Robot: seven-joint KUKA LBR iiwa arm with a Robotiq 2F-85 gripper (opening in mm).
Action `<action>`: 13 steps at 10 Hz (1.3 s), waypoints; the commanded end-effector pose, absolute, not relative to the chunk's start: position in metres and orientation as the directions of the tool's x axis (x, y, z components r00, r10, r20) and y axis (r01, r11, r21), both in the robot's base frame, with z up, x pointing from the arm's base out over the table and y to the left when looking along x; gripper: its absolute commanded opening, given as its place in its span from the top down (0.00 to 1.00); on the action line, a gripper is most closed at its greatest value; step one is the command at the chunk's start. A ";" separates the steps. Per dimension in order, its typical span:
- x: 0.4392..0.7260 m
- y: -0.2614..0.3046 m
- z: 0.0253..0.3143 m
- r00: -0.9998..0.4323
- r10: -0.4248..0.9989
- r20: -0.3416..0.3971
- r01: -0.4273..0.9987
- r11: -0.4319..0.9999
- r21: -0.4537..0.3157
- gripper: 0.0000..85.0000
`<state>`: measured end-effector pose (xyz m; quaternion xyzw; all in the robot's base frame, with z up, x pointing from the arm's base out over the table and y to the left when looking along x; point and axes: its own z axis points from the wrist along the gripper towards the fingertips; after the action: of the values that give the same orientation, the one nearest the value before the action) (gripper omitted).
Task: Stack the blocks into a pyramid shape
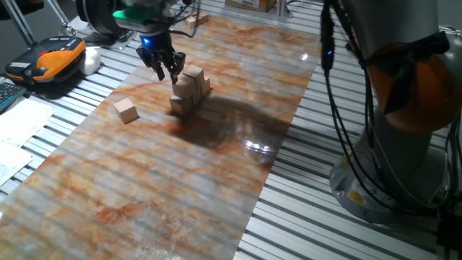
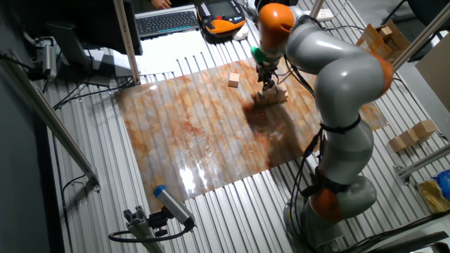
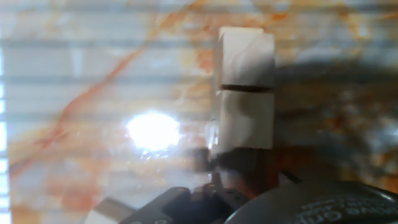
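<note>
Fixed and hand views of a block-stacking trial on a marbled orange-grey mat (image 1: 180, 180) laid over a slatted metal table (image 1: 303, 217). In the one fixed view the gripper (image 1: 165, 68) hung in the upper left of the frame, its dark fingers pointing down just left of, and level with the top of, a cluster of blocks (image 1: 189, 90); the fingers appeared parted with nothing seen between them, though the view was too small to be certain. The cluster comprised several light wooden cubes packed together in two levels, the exact count not discernible. A single block (image 1: 127, 110) lay apart on the mat, to the lower left of the cluster. In the other fixed view the grey-and-orange arm (image 2: 337, 77) reached from the lower right toward the upper centre, where the gripper (image 2: 267, 76) stood over the cluster (image 2: 273, 96), and the single block (image 2: 234, 80) lay to its left. The hand view showed two blocks (image 3: 245, 93) in a line, with a narrow gap between them, in the upper centre of the frame, with dark gripper parts along the lower edge.
</note>
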<state>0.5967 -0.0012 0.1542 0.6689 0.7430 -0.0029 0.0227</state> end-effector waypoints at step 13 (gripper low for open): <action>0.601 0.016 0.148 -0.896 0.440 -0.058 0.443 0.894 -0.059 1.00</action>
<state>0.6011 0.0161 0.1482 0.4868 0.8725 -0.0388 0.0118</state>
